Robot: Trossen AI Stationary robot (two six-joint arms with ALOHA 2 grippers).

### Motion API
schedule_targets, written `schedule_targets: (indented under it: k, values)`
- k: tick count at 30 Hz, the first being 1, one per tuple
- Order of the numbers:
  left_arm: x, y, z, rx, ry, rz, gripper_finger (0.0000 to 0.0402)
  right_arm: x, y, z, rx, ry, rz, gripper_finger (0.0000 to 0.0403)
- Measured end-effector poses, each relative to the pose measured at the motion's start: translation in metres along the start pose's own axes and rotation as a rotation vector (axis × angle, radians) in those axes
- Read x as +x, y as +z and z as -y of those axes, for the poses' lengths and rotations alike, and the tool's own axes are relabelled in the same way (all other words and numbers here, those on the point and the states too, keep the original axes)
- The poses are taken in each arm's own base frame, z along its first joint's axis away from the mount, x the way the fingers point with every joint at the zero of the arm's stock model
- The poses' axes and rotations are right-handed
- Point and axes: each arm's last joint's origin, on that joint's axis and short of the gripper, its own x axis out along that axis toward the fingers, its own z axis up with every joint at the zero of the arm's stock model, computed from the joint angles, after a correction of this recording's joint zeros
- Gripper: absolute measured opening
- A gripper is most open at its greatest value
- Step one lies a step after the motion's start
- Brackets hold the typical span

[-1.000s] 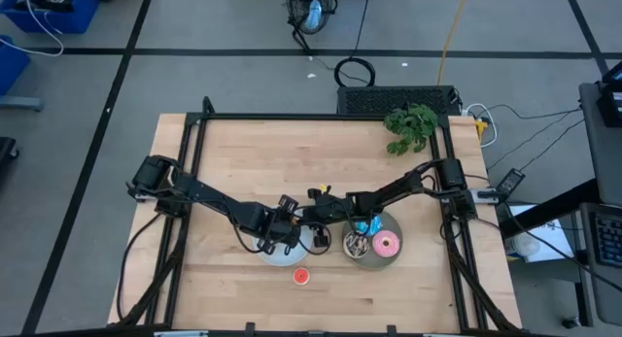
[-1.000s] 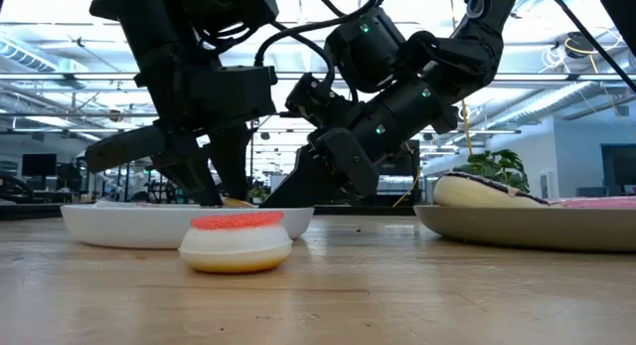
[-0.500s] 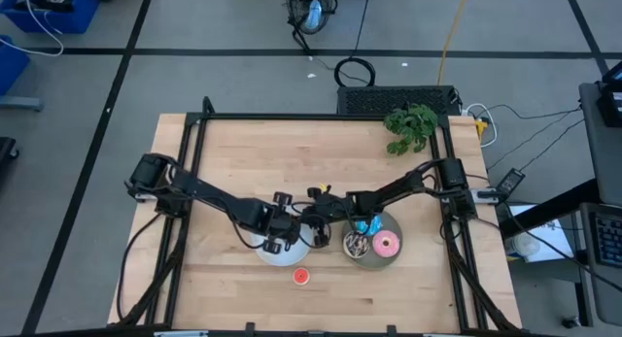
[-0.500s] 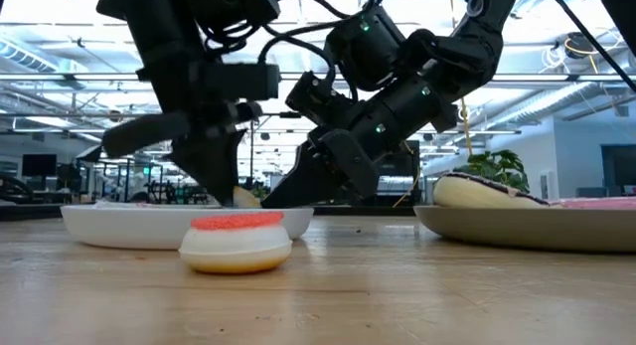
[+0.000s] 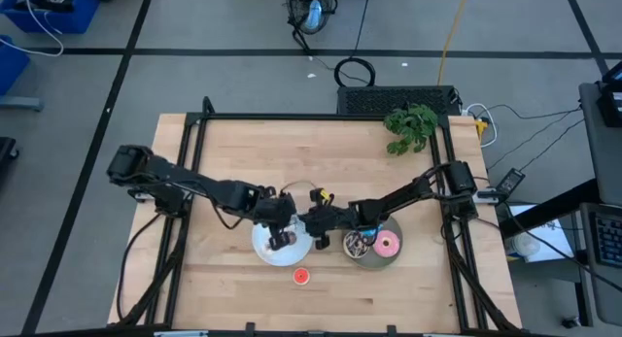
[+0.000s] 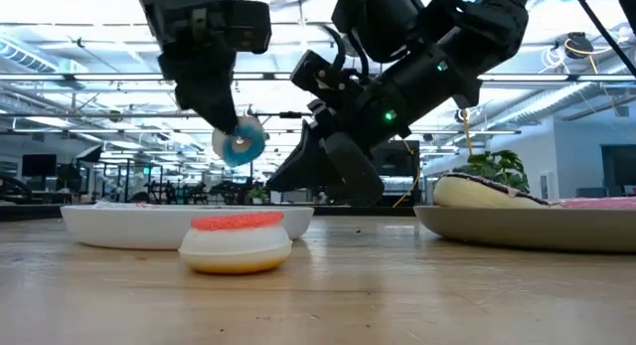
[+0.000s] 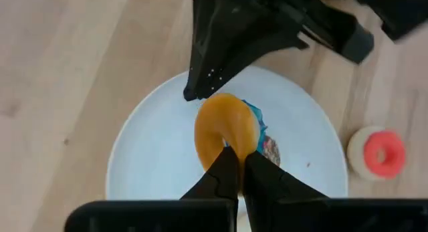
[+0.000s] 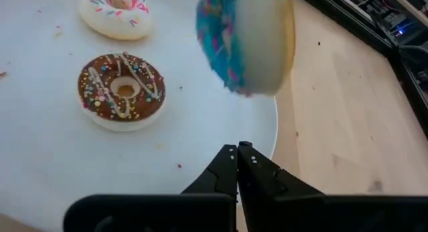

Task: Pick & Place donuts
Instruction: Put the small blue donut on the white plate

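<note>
I am working over the wooden table (image 5: 243, 162), where the white plate (image 5: 264, 248) is sitting below my left gripper (image 7: 233, 166) and the grey plate (image 5: 389, 261) lies off toward my right arm. My left gripper is pinching the small blue-sprinkled donut (image 6: 241, 143) on edge, clear above the white plate, so the drop point lies across, past my right gripper (image 8: 237, 152), which is hanging shut and empty between the two plates. The red donut (image 5: 301, 276) is resting on bare wood nearby.
</note>
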Motion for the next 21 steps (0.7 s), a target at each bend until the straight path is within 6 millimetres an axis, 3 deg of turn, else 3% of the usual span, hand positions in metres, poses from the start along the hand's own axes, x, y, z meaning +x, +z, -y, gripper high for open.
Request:
schedule_targets:
  k: [5, 10, 16, 21]
  values:
    - [0.013, -0.004, -0.006, -0.092, -0.124, 0.039, 0.0007, 0.000, -0.001, 0.000, -0.011, 0.001, -0.005, 0.0000]
    - [0.025, -0.022, -0.023, -0.142, -0.132, 0.018, 0.0005, 0.000, -0.007, -0.001, -0.061, -0.024, -0.079, 0.0000]
    - [0.000, -0.031, -0.022, -0.105, -0.223, 0.179, 0.0005, -0.002, -0.007, -0.003, -0.158, -0.061, -0.110, 0.0000]
    - [-0.028, -0.048, -0.021, -0.051, -0.272, 0.373, 0.0004, -0.017, 0.011, -0.008, -0.219, -0.048, -0.040, 0.0000]
